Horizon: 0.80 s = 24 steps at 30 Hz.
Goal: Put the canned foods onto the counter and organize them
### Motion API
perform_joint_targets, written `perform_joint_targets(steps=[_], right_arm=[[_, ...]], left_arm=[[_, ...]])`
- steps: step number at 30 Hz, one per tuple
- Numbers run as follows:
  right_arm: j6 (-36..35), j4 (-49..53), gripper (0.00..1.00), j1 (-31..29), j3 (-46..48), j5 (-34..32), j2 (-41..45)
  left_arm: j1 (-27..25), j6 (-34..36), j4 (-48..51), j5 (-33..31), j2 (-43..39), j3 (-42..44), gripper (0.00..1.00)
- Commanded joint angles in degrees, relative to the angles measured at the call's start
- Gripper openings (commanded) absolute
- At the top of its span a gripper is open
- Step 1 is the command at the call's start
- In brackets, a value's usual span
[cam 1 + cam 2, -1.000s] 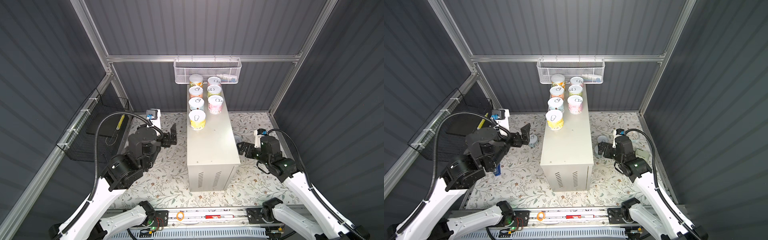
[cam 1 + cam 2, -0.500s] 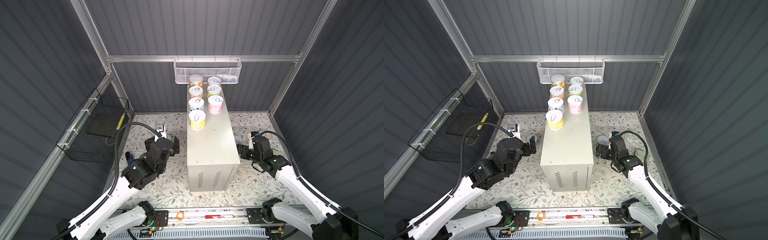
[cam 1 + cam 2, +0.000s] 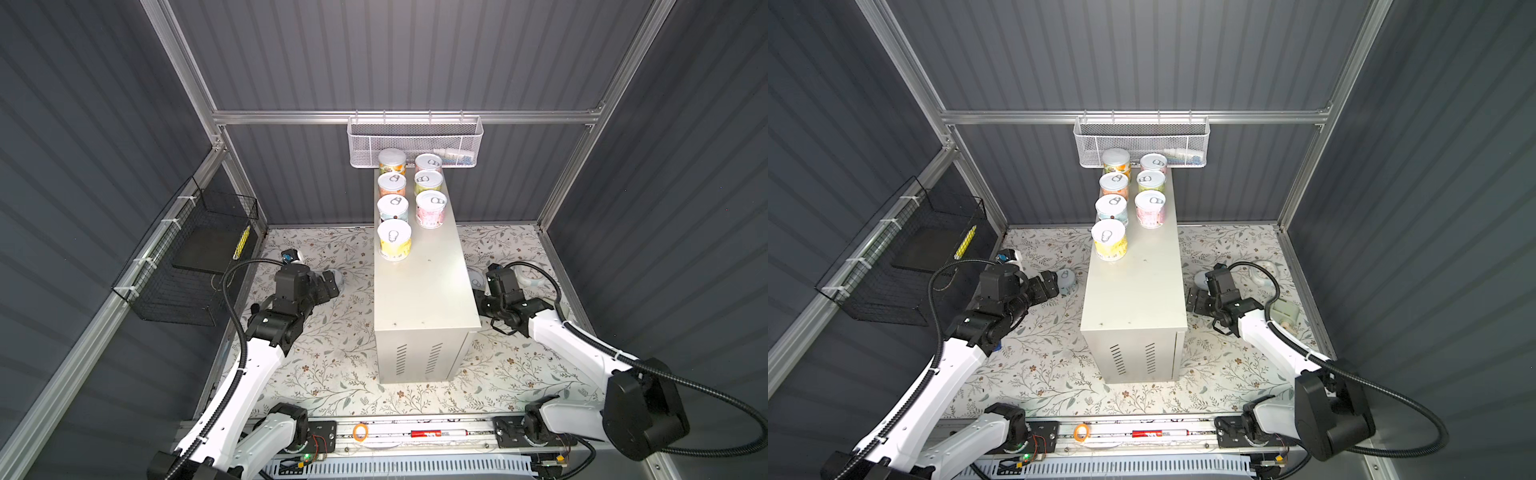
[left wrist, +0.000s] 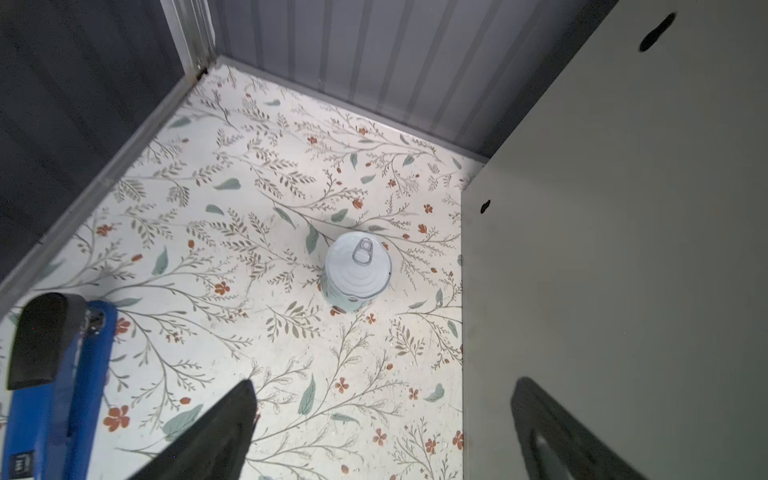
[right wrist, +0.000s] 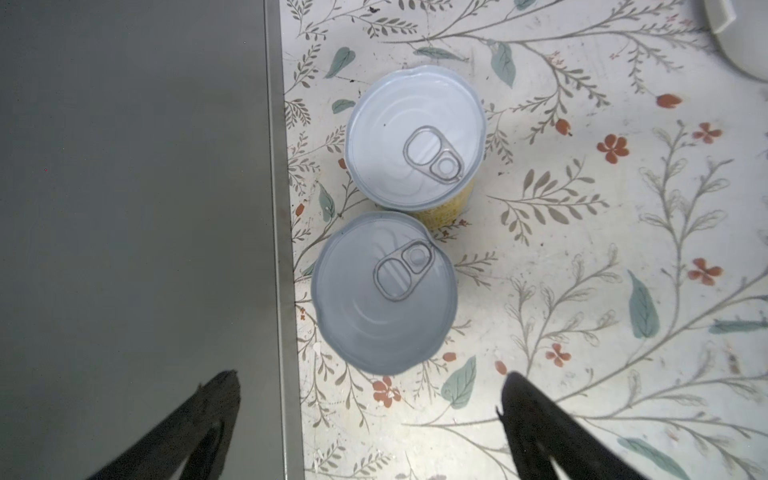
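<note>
Floral matting (image 3: 340, 365) covers the floor. On its middle stands the counter (image 3: 424, 299), bearing seven canned foods (image 3: 394, 239) at its far end, four in one row and three alongside. A white mesh basket (image 3: 415, 143) hangs behind, contents unclear; a black wire basket (image 3: 166, 299) holds a yellow stick (image 3: 241, 243). Wrist views alone show clearly, on the mat, one pale blue can (image 4: 357, 272) ahead of the left gripper (image 4: 384, 390) and two touching cans (image 5: 384, 291) before the right gripper (image 5: 368, 380), each with fingers spread wide, empty.

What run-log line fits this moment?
counter: seven cans | left end effector: open, facing lone floor can | right end effector: open, near two floor cans
</note>
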State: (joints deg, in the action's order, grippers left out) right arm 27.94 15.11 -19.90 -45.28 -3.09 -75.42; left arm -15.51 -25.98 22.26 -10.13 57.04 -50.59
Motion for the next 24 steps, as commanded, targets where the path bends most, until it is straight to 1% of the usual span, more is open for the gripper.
perform_joint_targets(steps=[1,8,16,21,24], right_arm=[[-0.7,-2.1,0.99,0.1,-2.2,-0.6,-2.2],[-0.6,-3.9,0.99,0.1,-4.3,-0.5,-8.9],[2.1,-3.4,0.98,0.1,-5.6,-4.1,-17.0],[2.9,-4.1,0.97,0.1,-5.2,-3.9,-19.8],[3.6,-5.2,0.94,0.0,-4.6,-3.4,-20.3]], left_arm=[[0.3,-1.3,-3.8,5.3,0.2,0.9,0.96],[0.3,0.2,-3.6,3.3,-0.1,1.5,0.96],[0.3,0.5,-3.6,2.9,0.1,2.1,0.95],[0.3,0.5,-3.8,2.8,0.7,1.7,0.95],[0.3,0.5,-4.0,3.0,1.0,1.7,0.95]])
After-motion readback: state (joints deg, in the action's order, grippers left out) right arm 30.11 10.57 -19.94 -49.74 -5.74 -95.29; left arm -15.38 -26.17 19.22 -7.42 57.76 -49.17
